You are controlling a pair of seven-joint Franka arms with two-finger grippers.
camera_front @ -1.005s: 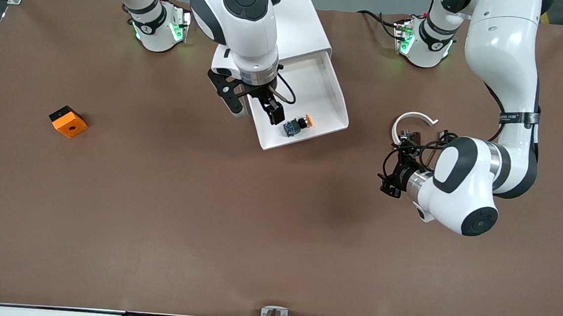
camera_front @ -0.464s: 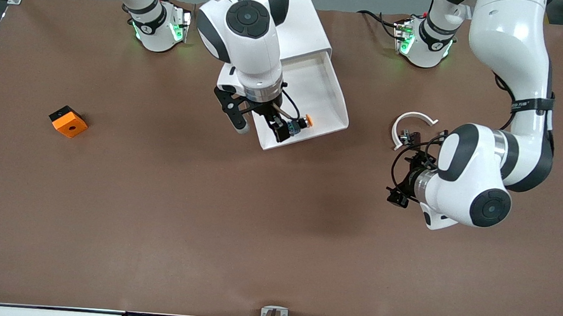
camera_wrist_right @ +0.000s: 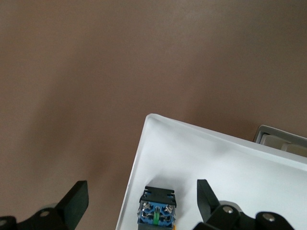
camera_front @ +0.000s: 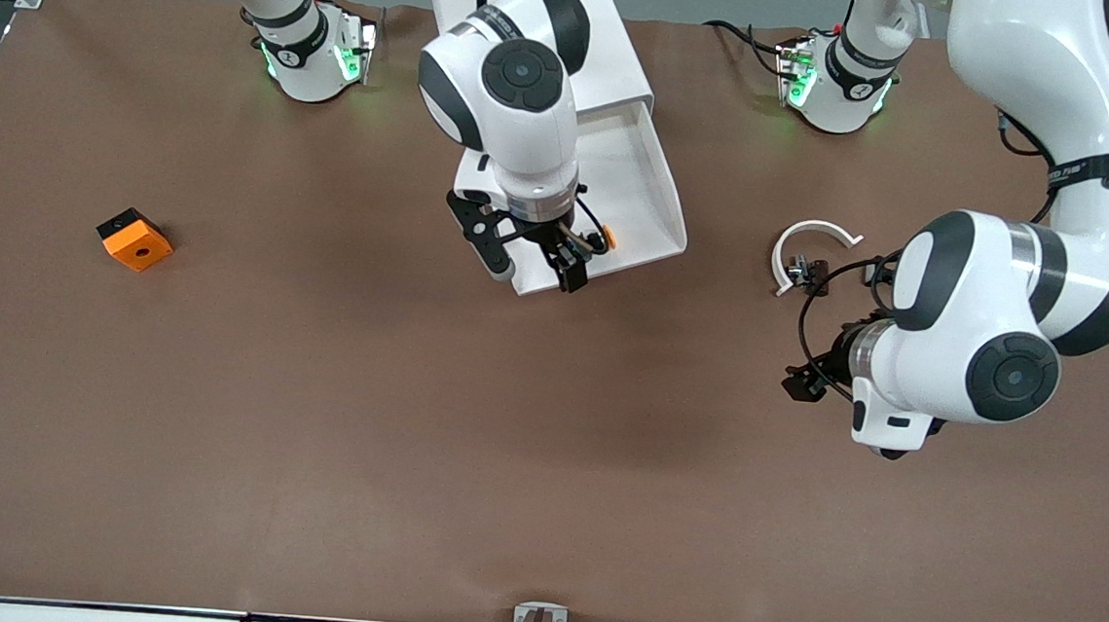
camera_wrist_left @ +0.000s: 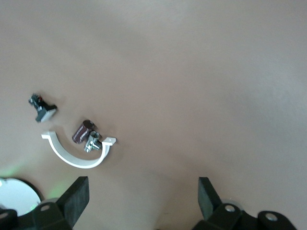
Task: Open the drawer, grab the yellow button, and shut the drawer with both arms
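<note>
two arms are at work on this brown table (camera_front: 312, 431).

nearest the front camera is the left gripper (camera_front: 808, 380). it hangs over bare table toward the left arm's end, its fingers spread wide with nothing between them. over the last second this arm has pulled away from the white half ring (camera_front: 811, 243) and the small parts (camera_front: 808, 267) beside it, and it is still moving.

a bit farther back, at the right arm's end, sits the orange square block (camera_front: 135, 240). nobody has touched it.

farther still is the drawer (camera_front: 634, 214), pulled out of the white cabinet (camera_front: 597, 46). so the opening step looks done. the button (camera_front: 600, 240) lies inside the drawer, close to its front edge. only its orange cap peeks out in the front view.

the right gripper (camera_front: 534, 261) has moved a lot. a second ago it was higher and beside the button. now it has slid over it and dropped down. its fingers are wide open and hold nothing. in the right wrist view the button's blue base sits between the two fingers.

i think the next thing is to close the fingers on the button and lift it. the drawer wall is close, so one finger might bump it.
</note>
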